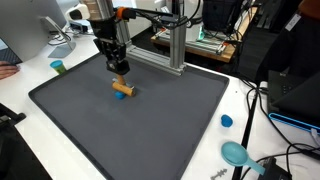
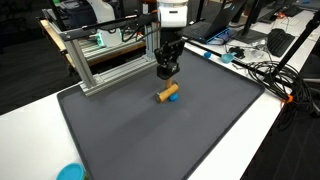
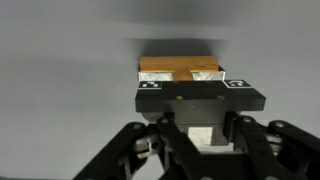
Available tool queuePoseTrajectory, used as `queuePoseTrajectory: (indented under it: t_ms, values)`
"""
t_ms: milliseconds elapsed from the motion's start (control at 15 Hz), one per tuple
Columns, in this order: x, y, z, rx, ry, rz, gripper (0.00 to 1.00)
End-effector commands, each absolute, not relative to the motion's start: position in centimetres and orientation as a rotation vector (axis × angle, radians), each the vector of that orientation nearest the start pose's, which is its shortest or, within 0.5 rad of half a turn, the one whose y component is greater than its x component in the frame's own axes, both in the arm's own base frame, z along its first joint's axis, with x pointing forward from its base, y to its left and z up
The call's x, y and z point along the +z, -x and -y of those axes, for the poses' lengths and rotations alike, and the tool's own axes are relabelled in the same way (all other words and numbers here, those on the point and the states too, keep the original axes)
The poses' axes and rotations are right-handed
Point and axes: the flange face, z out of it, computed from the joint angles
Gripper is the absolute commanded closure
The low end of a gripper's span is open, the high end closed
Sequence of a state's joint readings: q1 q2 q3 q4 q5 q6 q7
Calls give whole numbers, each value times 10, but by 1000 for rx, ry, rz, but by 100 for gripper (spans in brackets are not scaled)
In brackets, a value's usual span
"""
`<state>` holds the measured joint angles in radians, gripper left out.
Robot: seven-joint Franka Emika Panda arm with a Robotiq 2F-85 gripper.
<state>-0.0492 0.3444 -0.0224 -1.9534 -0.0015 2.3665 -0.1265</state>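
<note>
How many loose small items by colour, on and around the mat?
Tan: 1, wooden cylinder in the gripper above grey mat
Blue: 2, small piece on the mat, lump of dough off the mat
Teal: 2, short cylinder, scoop
Total: 5

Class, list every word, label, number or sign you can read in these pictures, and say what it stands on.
None can be read: the gripper bears only small black-and-white square marks, not letters. The block and the mat are plain. The background clutter is too small and blurred to read.
</note>
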Motion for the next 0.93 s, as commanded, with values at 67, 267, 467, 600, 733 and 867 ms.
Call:
queuePoseTrajectory:
  t_ms: [67,267,467,600,733,867]
  values:
    - [311,-619,43,-76,3164,102,79]
    - [343,-608,37,-62,3160,161,79]
    - [367,-615,32,-235,3183,158,79]
    - [372,-620,32,-303,3188,145,79]
    - [366,-623,32,-295,3186,132,79]
    - [358,-622,31,-266,3181,120,79]
